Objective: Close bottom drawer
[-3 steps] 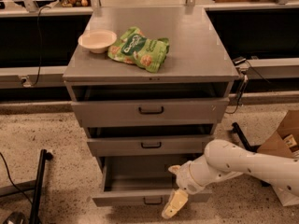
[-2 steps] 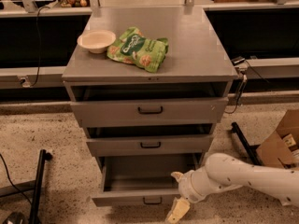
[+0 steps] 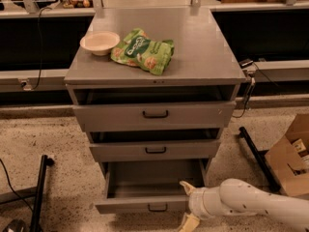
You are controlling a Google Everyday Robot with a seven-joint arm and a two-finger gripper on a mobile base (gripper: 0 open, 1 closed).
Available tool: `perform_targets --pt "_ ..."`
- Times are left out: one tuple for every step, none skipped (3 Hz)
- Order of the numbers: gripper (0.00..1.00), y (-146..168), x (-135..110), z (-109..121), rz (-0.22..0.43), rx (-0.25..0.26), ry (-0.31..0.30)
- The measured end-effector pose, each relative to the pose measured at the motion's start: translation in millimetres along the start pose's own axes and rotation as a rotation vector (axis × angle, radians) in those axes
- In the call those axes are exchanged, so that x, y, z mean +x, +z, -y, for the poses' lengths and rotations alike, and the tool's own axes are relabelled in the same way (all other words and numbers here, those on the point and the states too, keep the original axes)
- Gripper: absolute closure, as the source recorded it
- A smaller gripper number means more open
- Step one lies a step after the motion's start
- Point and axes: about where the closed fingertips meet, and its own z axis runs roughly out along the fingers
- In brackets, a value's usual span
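Two spread fingers [image 3: 189, 223] of the tool [image 3: 186, 204] straddle the front of the pulled-out bottom drawer [image 3: 125, 206].

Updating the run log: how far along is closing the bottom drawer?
Done: the gripper is at the right end of the front panel of the bottom drawer, open, with one finger beyond the panel and one nearer the camera, as it looks. In hand: lining up a push, apparently. Left: all of the closing. The drawer stands pulled out from the cabinet, its inside showing.
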Motion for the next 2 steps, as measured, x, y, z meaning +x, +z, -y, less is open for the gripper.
perform_targets --pt "0.00 20 3 5 -0.016 -0.024 0.030" --pt "0.00 46 31 33 0.008 0.033 0.027"
